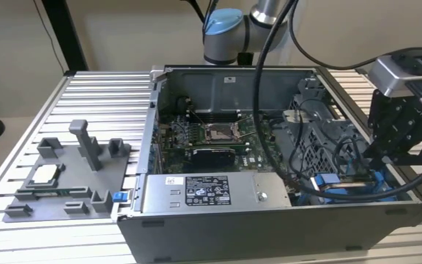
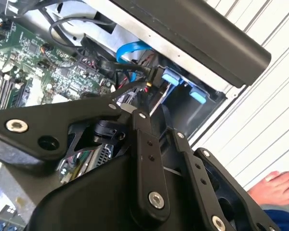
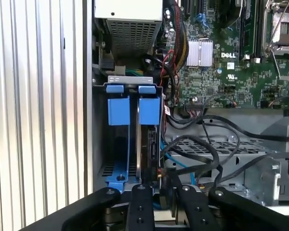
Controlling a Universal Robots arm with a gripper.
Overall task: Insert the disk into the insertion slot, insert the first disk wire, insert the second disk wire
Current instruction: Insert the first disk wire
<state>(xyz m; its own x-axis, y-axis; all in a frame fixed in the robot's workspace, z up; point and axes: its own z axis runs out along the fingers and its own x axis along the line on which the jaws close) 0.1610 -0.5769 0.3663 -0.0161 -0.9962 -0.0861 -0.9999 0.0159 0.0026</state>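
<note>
**Drive corner of the open computer case [image 1: 270, 220] on the slatted desk [image 1: 86, 93].** The disk [image 3: 148, 142] sat edge-on in the insertion slot [image 3: 130, 80], with its blue carrier tabs up against the bay's grey rim, so the first step appeared done. The tool [image 3: 164, 188] hung just over the disk's connector end. Its pads were drawn close together, apparently pinching the black plug of a disk wire [image 3: 160, 176]. The plug [image 2: 156, 77] lay at or touching the disk's edge; whether it was fully seated could not be told.

Handling, as judged: the wire was light and limp along its length, so only the small, stiff plastic plug offered a firm hold, taken across its flat sides. The plug looked smooth, keyed and easily cocked, and its contacts were probably fragile under a skewed push. The disk itself was rigid and comparatively heavy, best held by its carrier.
</note>
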